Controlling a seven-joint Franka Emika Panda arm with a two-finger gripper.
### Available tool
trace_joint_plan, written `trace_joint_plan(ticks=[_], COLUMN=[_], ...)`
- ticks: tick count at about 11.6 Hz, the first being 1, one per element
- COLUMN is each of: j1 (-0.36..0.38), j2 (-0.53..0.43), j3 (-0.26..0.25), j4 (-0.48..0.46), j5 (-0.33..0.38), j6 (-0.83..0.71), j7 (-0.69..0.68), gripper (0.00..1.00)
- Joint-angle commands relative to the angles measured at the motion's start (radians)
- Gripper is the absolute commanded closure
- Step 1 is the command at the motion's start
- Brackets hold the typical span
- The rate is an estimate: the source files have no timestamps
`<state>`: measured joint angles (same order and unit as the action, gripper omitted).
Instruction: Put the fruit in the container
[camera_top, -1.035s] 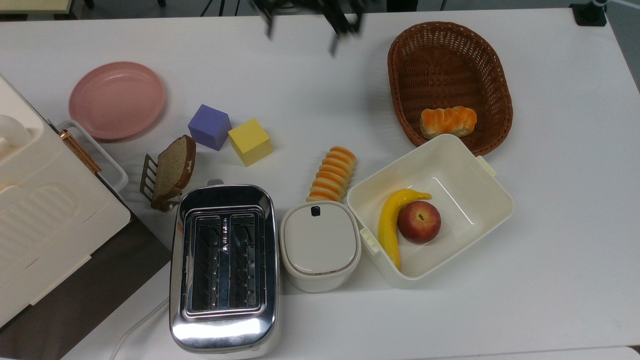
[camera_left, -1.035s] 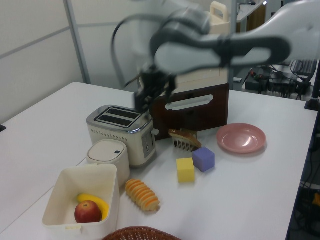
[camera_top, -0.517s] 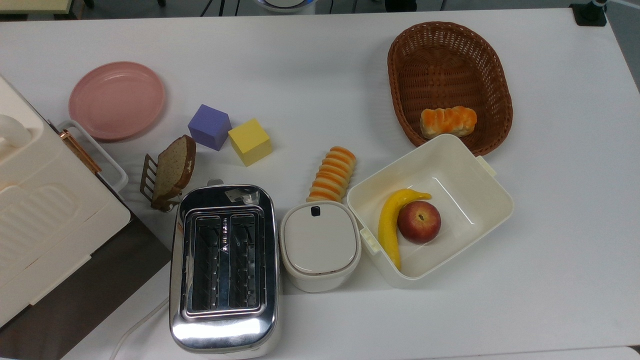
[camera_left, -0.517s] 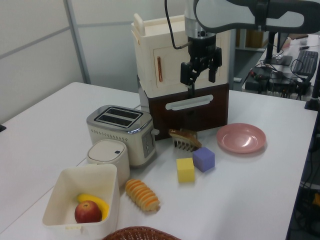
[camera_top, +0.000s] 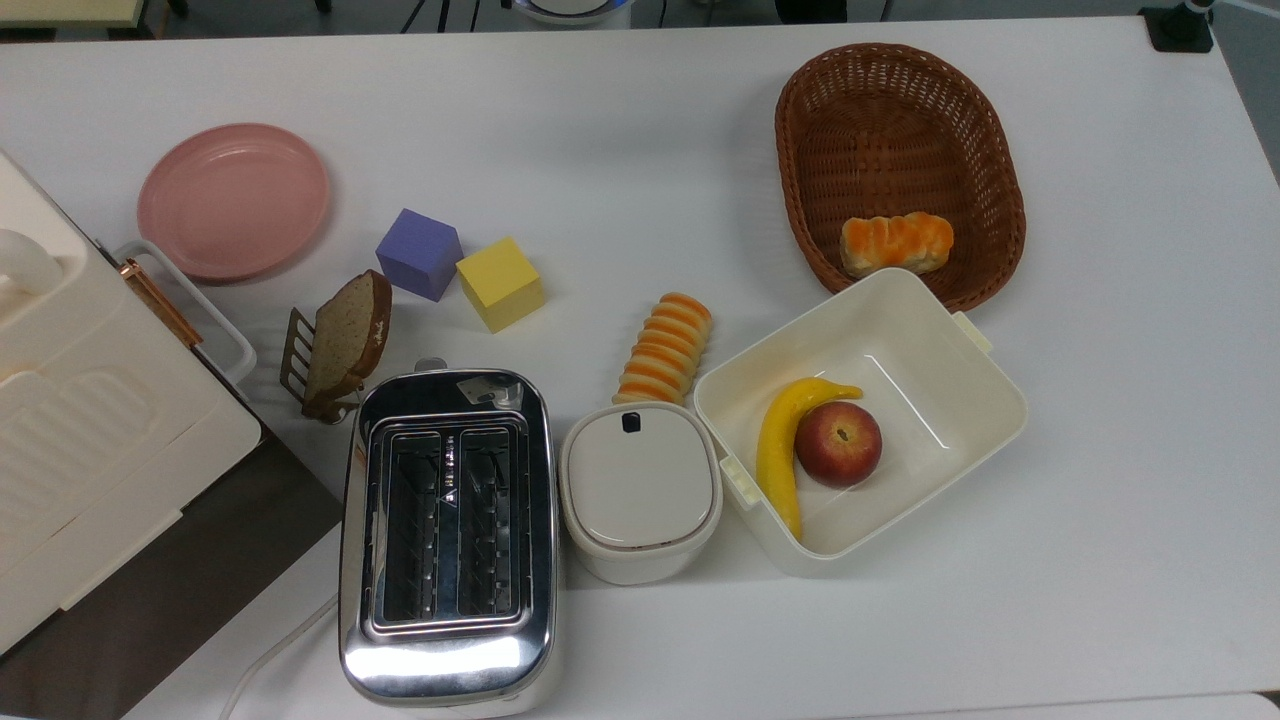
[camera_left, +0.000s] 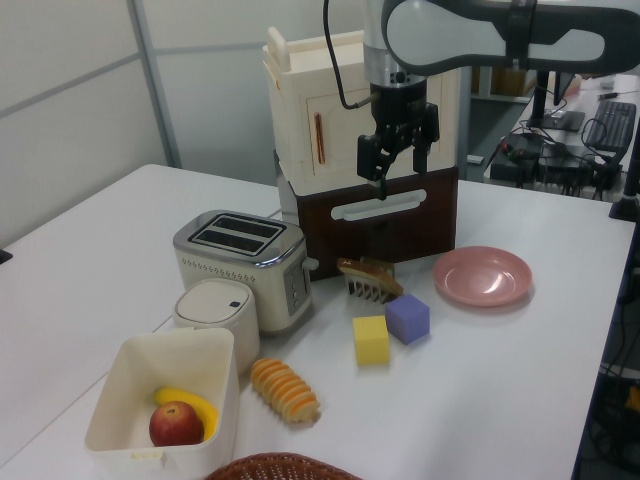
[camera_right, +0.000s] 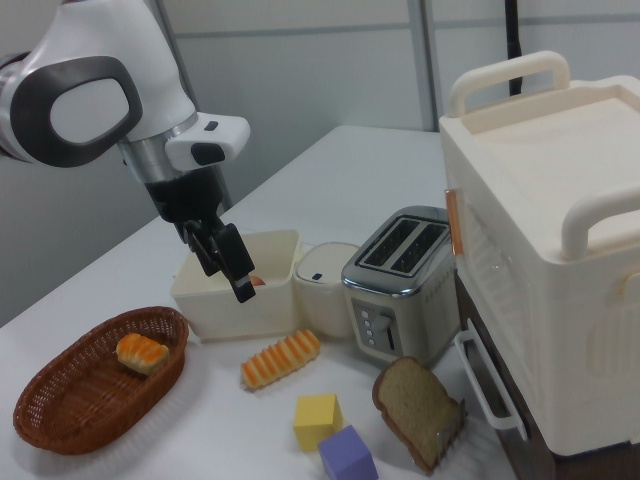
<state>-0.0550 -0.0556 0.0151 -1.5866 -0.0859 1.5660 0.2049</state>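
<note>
Banana: lying inside the cream tub, touching the apple. End effector: withdrawn high above the bench, fingers apart, empty. Task judged complete.

A curved yellow banana lies flat inside a cream-white square tub, touching a red apple beside it.
</note>
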Motion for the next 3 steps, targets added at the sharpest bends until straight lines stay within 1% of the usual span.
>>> trace_joint_plan(ticks=[1,3], j1=[0.023,0.023], j2=[-0.006,-0.007], j3=[-0.023,-0.023], j4=[-0.023,-0.021], j5=[0.021,0.021], j6=[0.031,0.029], j7=[-0.010,-0.013], gripper=[0.00,0.00])
